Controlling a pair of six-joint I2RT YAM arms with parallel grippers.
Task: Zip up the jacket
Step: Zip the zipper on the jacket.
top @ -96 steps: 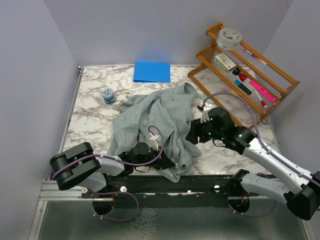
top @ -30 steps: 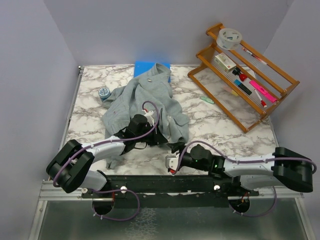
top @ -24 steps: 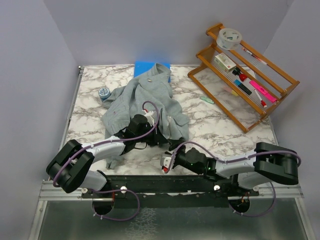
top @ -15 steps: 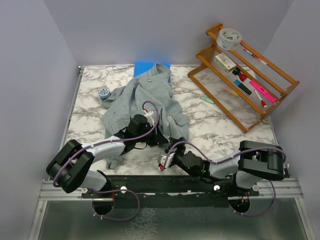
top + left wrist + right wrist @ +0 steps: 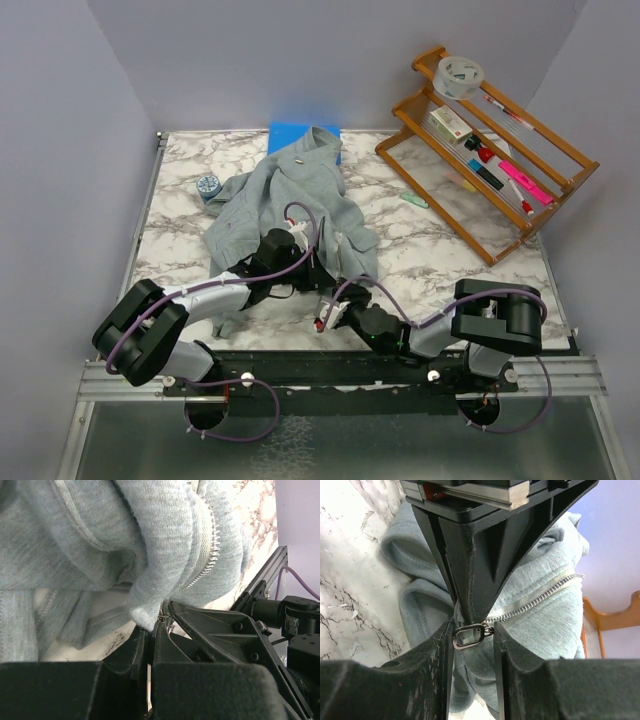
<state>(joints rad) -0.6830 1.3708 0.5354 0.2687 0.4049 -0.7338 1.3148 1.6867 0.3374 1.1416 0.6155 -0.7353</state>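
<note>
Grey fleece jacket [image 5: 295, 195]: lies crumpled on the marble table [image 5: 450, 260], left of centre, collar end toward the far wall.
Left claw [image 5: 151, 630]: clamped tight on the jacket's bottom edge, just beside the zipper [image 5: 212, 555]. Arm reaches low from its base toward the table's middle.
Right claw [image 5: 472, 645]: fingers partly apart on either side of the metal zipper pull [image 5: 469, 636], close against it; cannot tell whether they pinch it. Arm folded low along the near edge, wrist pointing left, tip at the left claw.
</note>
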